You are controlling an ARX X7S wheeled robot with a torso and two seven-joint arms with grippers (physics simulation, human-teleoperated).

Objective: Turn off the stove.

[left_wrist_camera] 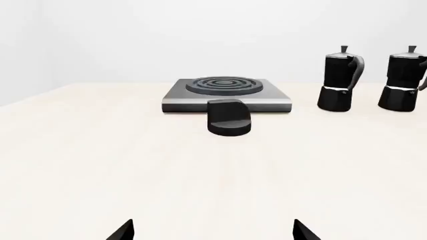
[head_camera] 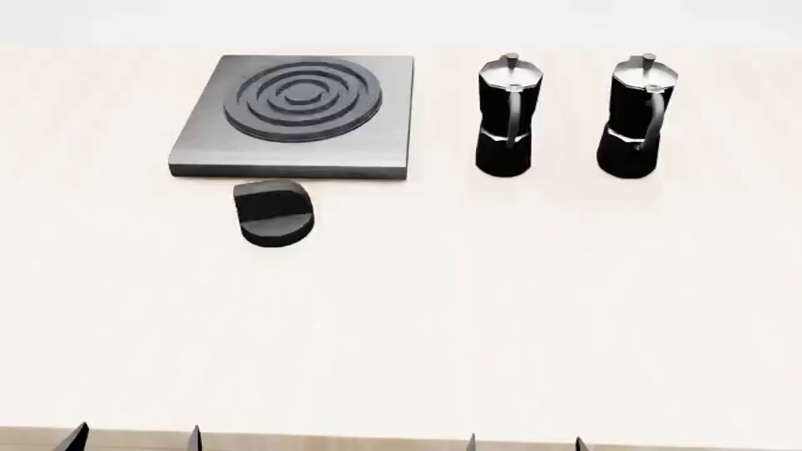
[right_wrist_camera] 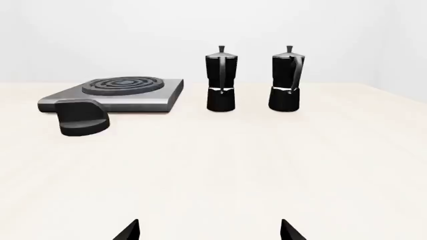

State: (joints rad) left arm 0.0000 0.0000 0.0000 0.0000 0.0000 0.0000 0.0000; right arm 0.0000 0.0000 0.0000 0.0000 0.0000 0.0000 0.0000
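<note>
No contact with the controls has been made, so the task is judged to be at its opening step, the approach. The stove [head_camera: 299, 117] is set at the far left of the table [head_camera: 501, 310], and its knob [head_camera: 274, 213] is placed just in front of it, toward the robot. The left gripper [head_camera: 135, 438] and the right gripper [head_camera: 524, 442] are held at the near edge of the table, well apart from the knob; the fingertips of each are seen spread, with nothing between them. The next move is expected to call for the left gripper, the nearer one, to be brought over the knob, closed around it and turned. One stove, one knob and two moka pots [head_camera: 508, 117] are counted.
</note>
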